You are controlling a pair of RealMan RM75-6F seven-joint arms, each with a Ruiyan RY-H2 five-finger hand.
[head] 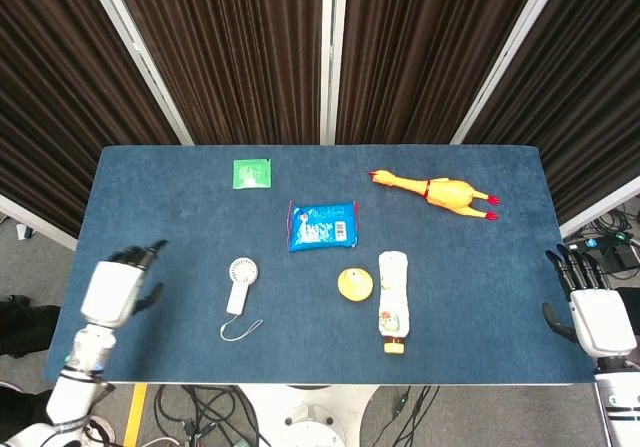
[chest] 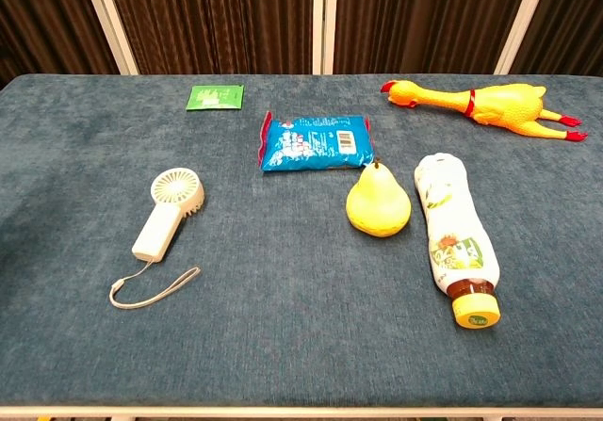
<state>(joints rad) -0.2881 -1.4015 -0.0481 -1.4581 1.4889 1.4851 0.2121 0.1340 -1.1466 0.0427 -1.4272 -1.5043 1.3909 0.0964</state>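
Two hands are showing in the head view, and neither is holding anything. The left hand (head: 115,289) is hovering over the left edge of the blue cloth-covered table (head: 150,197), its dark fingers (head: 140,255) spread apart and touching nothing. The chest view is not catching it at all.

Nearest to it, though well apart, the small cream handheld fan (head: 239,279) is lying flat on the table with its round head pointing away from the robot. Its thin wrist strap (head: 240,329) is curling off the handle's near end. Judging by this, the hand is standing clear of the fan with no grasp in progress. Taking hold of it would call for reaching rightward and closing around the handle.

Further right, a green square sachet (head: 252,174) is sitting near the far edge and a blue plastic snack packet (head: 322,225) is lying mid-table. A yellow pear (head: 354,284) is resting just beside a pale bottle with a yellow cap (head: 392,302), which is lying on its side. A yellow rubber chicken (head: 440,190) is stretching along the far right.

The right hand (head: 590,312) is waiting beyond the table's right edge, fingers extended, gripping nothing.
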